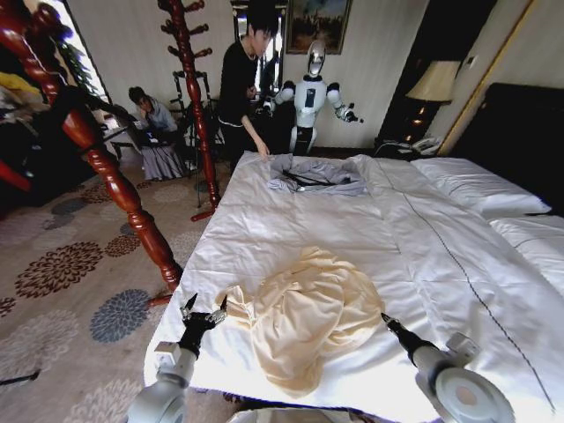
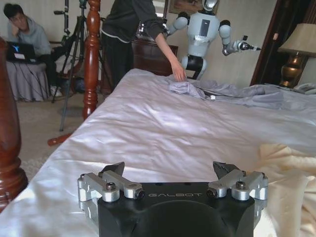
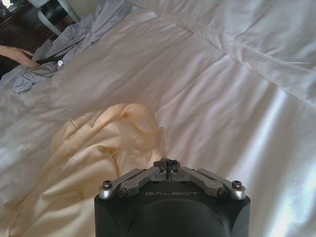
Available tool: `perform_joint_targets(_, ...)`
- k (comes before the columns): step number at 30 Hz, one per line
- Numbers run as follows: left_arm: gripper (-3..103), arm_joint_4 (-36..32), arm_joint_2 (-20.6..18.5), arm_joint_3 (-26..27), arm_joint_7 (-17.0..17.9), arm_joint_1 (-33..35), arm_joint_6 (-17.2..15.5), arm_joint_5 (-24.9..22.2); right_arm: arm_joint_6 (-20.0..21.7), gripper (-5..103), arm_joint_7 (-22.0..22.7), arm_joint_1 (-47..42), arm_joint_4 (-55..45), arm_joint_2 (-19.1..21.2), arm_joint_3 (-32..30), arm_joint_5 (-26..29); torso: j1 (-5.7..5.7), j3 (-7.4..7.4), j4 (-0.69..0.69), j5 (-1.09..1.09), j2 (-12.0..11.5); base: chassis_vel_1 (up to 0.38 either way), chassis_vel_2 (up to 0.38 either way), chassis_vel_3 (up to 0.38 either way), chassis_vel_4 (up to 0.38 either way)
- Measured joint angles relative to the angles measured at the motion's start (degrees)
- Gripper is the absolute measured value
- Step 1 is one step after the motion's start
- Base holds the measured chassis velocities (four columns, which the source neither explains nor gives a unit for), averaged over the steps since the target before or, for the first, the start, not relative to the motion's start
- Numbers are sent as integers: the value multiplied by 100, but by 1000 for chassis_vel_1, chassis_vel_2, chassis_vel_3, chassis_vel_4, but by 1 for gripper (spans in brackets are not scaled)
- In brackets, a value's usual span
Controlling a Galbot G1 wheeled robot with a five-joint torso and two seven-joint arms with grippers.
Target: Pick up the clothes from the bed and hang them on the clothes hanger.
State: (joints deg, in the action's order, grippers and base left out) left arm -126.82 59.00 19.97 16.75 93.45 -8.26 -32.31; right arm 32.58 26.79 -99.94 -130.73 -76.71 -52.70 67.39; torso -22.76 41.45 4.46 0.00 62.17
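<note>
Cream clothes (image 1: 308, 313) lie bunched at lower centre of the frame on the bed (image 1: 291, 220); left claw (image 1: 204, 313) spread wide, beside its left edge, nearer; right claw (image 1: 384, 318) pinched closed, holding right edge.

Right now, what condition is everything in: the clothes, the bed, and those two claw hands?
cream sweatshirt: crumpled in a heap on the bed, gripped at one edge.
bed: made, white sheets a little wrinkled.
grey garment: spread loosely at the far end, a person's hand on it.
left gripper: open, empty, beside the sweatshirt near the bed's edge.
right gripper: shut, holding the sweatshirt's other side.
</note>
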Motion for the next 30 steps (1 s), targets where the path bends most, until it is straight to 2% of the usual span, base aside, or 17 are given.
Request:
perform_joint_targets(1, 100, 20, -94, -84, 53, -149, -80, -231, -11, 0, -17, -8, -2, 10, 6, -69, 0, 0, 2, 1, 0, 0, 0, 0, 0)
perform_joint_targets(2, 100, 20, -94, -84, 53, -149, -80, -231, -11, 0, -17, -8, -2, 10, 6, -69, 0, 0, 2, 1, 0, 0, 0, 0, 0)
perform_joint_targets(5, 100, 95, -298, -357, 196, -502, -277, -858, -39, 0, -31, 39, 27, 98, 81, -152, -1, 0, 3, 0, 0, 0, 0, 0, 0)
perform_joint_targets(9, 100, 156, -337, -574, 331, -657, -373, -1036, -40, 0, -19, 190, 140, 237, 215, -140, 0, 0, -4, 1, 0, 0, 0, 0, 0)
perform_joint_targets(13, 100, 258, -489, -995, 367, -874, -370, -1245, -41, 0, -6, 200, 203, 287, 232, -124, 0, 0, 3, 1, 0, 0, 0, 0, 0)
perform_joint_targets(16, 100, 315, -539, -1216, 372, -985, -325, -1499, -45, 0, -2, 208, 223, 305, 232, -118, 0, 0, 0, 1, 0, 0, 0, 0, 0)
perform_joint_targets(20, 100, 460, -290, -1432, 443, -1428, -268, -2027, -49, 0, 4, 208, 230, 341, 193, -97, 0, 0, -1, 2, 0, 0, 0, 0, 0)
perform_joint_targets(26, 103, 727, 9, -1574, 605, -1948, -344, -2397, -49, 0, 15, 195, 254, 385, 174, -85, -1, 0, 1, 0, 0, 0, 0, 0, 0)
perform_joint_targets(29, 92, 864, 110, -1707, 687, -2152, -417, -2725, -55, 0, 29, 183, 258, 392, 173, -40, 0, 0, 0, 1, 0, 0, 0, 0, 0)
perform_joint_targets(30, 88, 920, 137, -1737, 696, -2203, -432, -2839, -53, 0, 82, 183, 244, 392, 167, 137, 0, 0, 0, 1, 0, 0, 0, 0, 0)
